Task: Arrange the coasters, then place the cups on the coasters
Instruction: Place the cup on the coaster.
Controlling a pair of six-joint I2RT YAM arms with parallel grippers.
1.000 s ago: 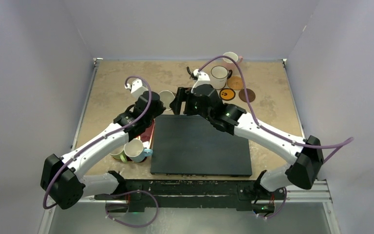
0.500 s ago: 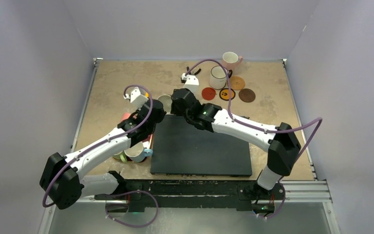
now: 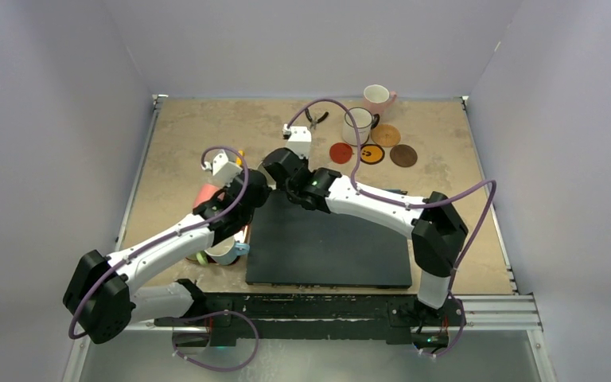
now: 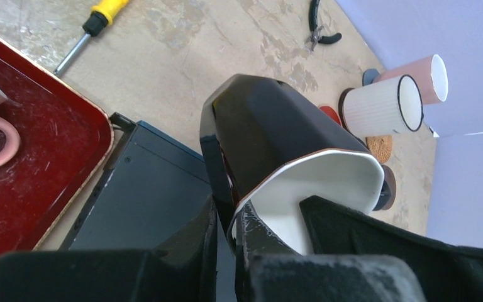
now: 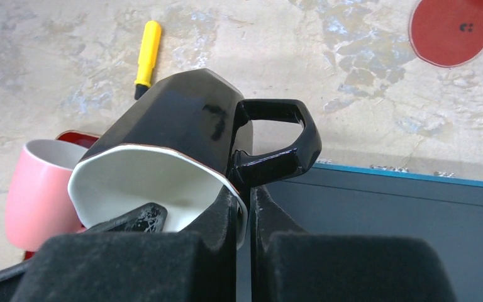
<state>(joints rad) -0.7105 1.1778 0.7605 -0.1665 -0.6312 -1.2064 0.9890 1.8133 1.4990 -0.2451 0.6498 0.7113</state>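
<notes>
The black mug [image 5: 182, 126] is held in the air above the far left corner of the black mat [image 3: 326, 239], tilted, with its white inside turned toward both wrist cameras. It is grasped by both arms at once. The left pincer [image 4: 227, 217] is clenched on the rim wall, one finger inside and one outside. The right pincer [image 5: 244, 202] is clenched in the same way on the rim, just beside the handle. This double grip is judged to be a handover, because the coasters lie beyond the far right corner of the mat, where the right arm reaches more easily. There a red coaster [image 3: 340, 152], a yellow coaster [image 3: 371, 153] and a dark brown coaster [image 3: 403, 155] are laid in a row, with a cork coaster [image 3: 385, 134] behind them. A white mug [image 3: 356, 125] and a pale pink mug [image 3: 377, 97] stand farther from the mat than this row; whether coasters lie under them cannot be told. A salmon mug [image 5: 34, 195] stands on the red tray [image 4: 31, 170] at the left edge of the mat. Most probably the left pincer must be released next; if the mug is pulled before that, it could slip or twist.
</notes>
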